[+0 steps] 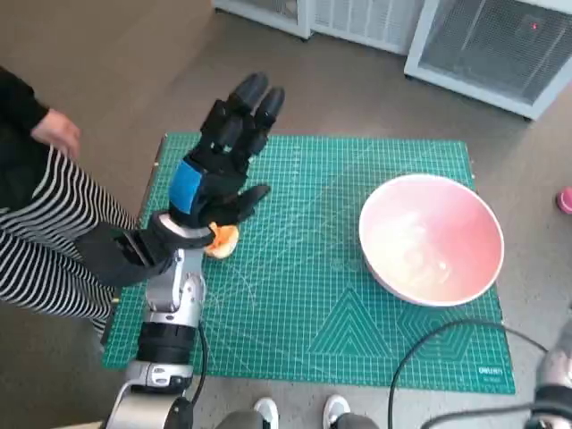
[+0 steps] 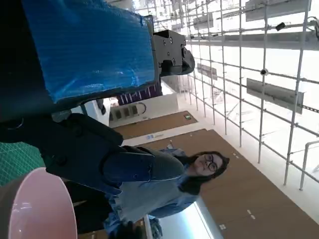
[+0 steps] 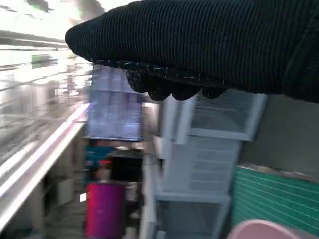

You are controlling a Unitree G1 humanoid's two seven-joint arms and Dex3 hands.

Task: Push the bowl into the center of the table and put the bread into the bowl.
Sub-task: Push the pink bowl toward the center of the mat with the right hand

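Observation:
A pale pink bowl [image 1: 431,237] stands empty on the right side of the green cutting mat [image 1: 304,295]; its rim also shows in the left wrist view [image 2: 40,209] and the right wrist view [image 3: 259,230]. A small orange-brown piece of bread [image 1: 223,241] lies on the mat's left part, half hidden under my left wrist. My left hand [image 1: 219,156] is raised above the bread with its fingers stretched out and apart, holding nothing; its blue-taped back [image 2: 89,45] fills the upper left of the left wrist view. My right hand [image 3: 199,45] shows only as a dark gloved band, off the table to the right.
A person in striped trousers [image 1: 45,241] sits close to the table's left edge, one hand [image 1: 55,132] near the corner. Another person [image 2: 164,189] shows in the left wrist view. White cabinets [image 1: 483,45] stand beyond the table. A black cable [image 1: 429,349] loops over the front right corner.

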